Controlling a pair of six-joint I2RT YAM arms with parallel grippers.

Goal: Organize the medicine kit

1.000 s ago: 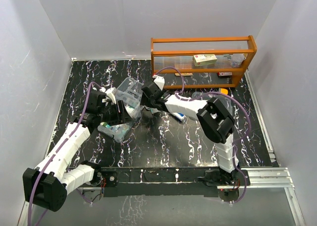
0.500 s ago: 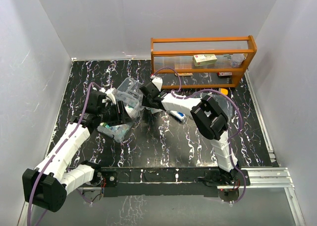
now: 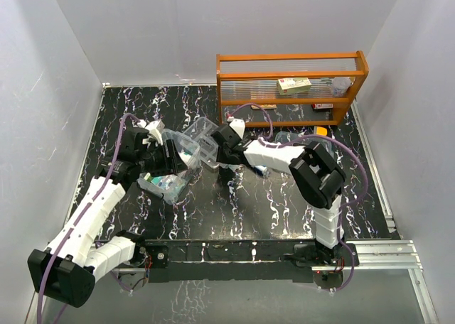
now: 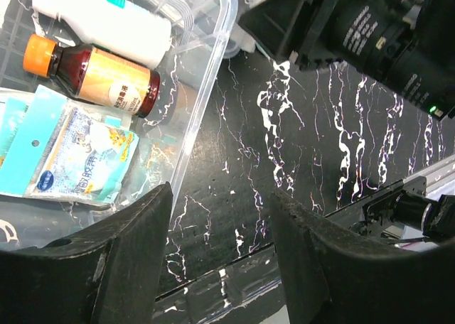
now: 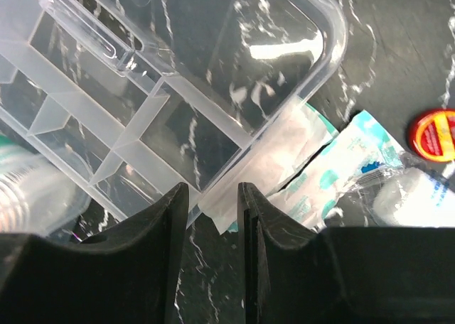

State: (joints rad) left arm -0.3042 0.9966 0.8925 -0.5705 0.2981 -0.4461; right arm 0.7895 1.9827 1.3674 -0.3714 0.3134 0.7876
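Note:
The medicine kit's clear box (image 3: pixel 162 187) lies left of centre. In the left wrist view its rim (image 4: pixel 206 104) encloses a brown bottle (image 4: pixel 99 74) with an orange cap, a white bottle (image 4: pixel 106 22) and blue packets (image 4: pixel 82 157). My left gripper (image 3: pixel 170 160) hovers over the box's right edge, open (image 4: pixel 220 196) with only table between its fingers. The divided insert tray (image 3: pixel 197 141) sits tilted to the right of the box. My right gripper (image 3: pixel 219 152) is at the tray's near edge (image 5: pixel 106 111), jaws (image 5: pixel 212 190) a narrow gap apart with that edge between them. Teal-printed packets (image 5: pixel 341 168) lie under that edge.
An orange wooden rack (image 3: pixel 291 82) stands at the back right with a box on its shelf. A small red item (image 3: pixel 323 106) lies in its lower level and an orange one (image 3: pixel 321 131) in front of it. A red round cap (image 5: pixel 434 133) sits beside the packets. White walls close in on three sides.
The insert tray and my right gripper have shifted right, away from the box, and the right jaws have narrowed. My left gripper has opened a little wider.

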